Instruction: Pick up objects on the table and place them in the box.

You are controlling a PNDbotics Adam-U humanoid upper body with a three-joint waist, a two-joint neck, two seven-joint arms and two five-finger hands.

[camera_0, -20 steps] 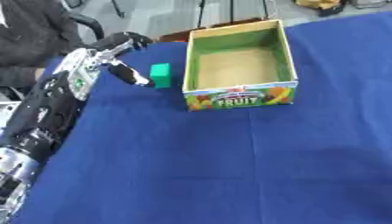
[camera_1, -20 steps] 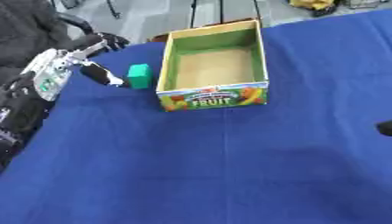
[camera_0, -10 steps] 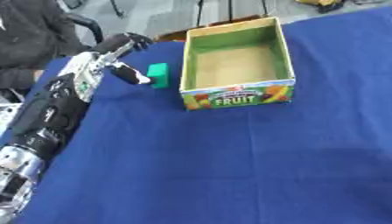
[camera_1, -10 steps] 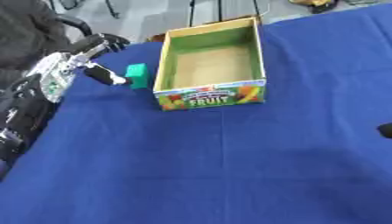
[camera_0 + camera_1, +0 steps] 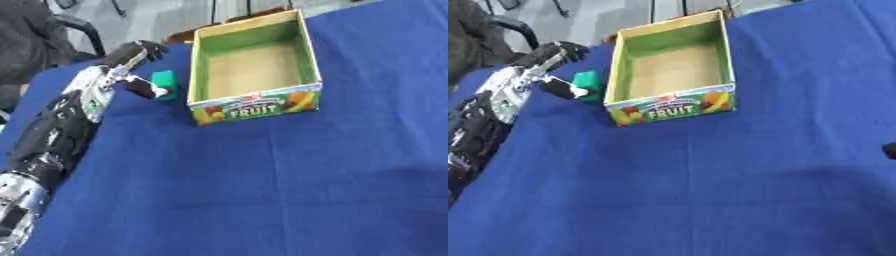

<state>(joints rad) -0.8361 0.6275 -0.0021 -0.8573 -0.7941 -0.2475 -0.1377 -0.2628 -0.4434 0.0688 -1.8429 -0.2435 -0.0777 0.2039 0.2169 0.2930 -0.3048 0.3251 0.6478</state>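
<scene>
1. At the far left, your left hand [image 5: 122, 67], black and silver, reaches along the blue cloth-covered surface [image 5: 289, 190]. Its fingers are spread and arched, with the thumb tip at the near side of the small green block [image 5: 164, 83]. Nothing is pinched yet, so the hand reads as open around the block rather than clamped on it.
2. The green block sits on the surface just beside the left wall of the box, outside it. That narrow gap is likely why your hand comes in from the left and above: there is little room for fingers on the box side.
3. The open cardboard box with green inner walls and a "FRUIT" label on its front [image 5: 254, 105] stands upright, its brown floor bare, so the drop only needs a short lift over the left wall.
4. At the right edge of the right eye view, a dark tip [image 5: 890, 151] shows, probably your right hand; you cannot tell its finger state.
</scene>
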